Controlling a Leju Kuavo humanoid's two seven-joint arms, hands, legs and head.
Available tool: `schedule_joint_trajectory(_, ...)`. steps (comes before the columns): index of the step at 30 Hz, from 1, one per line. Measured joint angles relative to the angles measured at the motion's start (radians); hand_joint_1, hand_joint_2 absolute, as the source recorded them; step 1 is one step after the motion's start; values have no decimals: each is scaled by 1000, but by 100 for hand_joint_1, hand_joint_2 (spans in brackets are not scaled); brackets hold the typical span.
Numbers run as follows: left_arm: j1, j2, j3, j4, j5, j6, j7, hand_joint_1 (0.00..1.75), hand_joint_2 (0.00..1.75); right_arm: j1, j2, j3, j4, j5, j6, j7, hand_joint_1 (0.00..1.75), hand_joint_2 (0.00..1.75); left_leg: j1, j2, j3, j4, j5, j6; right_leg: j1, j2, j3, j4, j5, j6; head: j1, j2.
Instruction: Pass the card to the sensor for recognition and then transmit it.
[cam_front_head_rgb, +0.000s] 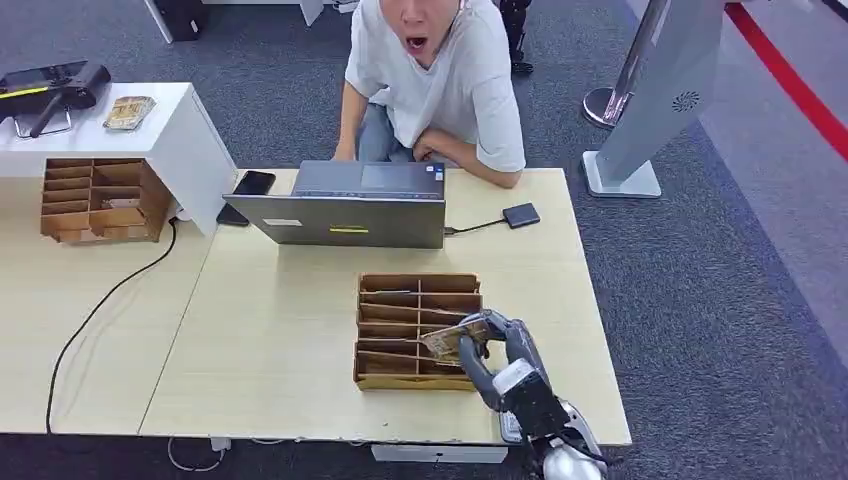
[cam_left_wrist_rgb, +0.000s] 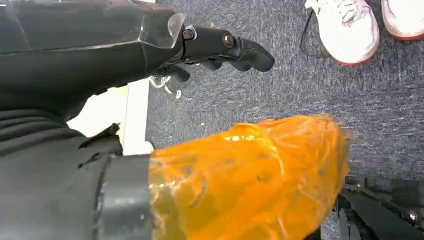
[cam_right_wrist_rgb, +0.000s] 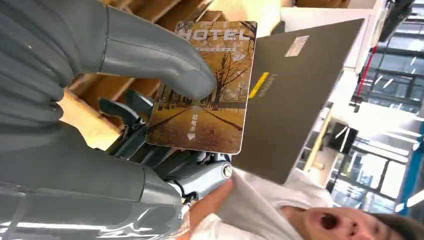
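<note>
My right hand (cam_front_head_rgb: 490, 345) pinches a hotel card (cam_front_head_rgb: 447, 340) printed with an autumn tree avenue, just above the right side of the slotted cardboard box (cam_front_head_rgb: 400, 330) on the table. Close up, the thumb (cam_right_wrist_rgb: 155, 55) presses the card (cam_right_wrist_rgb: 210, 95) against the darker fingers (cam_right_wrist_rgb: 150, 145). A small dark sensor pad (cam_front_head_rgb: 521, 215) lies on the table to the right of the laptop, wired to it. My left hand (cam_left_wrist_rgb: 220, 47) hangs beside the table over grey carpet, fingers extended with nothing in them.
A grey laptop (cam_front_head_rgb: 345, 205) stands behind the box, and a person in a white shirt (cam_front_head_rgb: 440, 80) leans on the far table edge. A phone (cam_front_head_rgb: 254, 182) lies left of the laptop. A second cardboard box (cam_front_head_rgb: 95, 200) and a white stand (cam_front_head_rgb: 180, 130) are at the far left.
</note>
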Motion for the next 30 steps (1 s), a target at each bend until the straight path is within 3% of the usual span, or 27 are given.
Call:
schedule_joint_trajectory(9, 0, 0, 0, 0, 5, 1, -1, 0, 0, 49, -6, -59, -29, -72, 53, 0, 175, 175, 0, 0, 0, 0, 0, 0, 0, 0, 0, 0, 0, 0, 0, 0)
schedule_joint_trajectory(30, 0, 0, 0, 0, 9, 1, -5, 0, 0, 80, -14, -112, -27, -104, 76, 11, 175, 175, 0, 0, 0, 0, 0, 0, 0, 0, 0, 0, 0, 0, 0, 0)
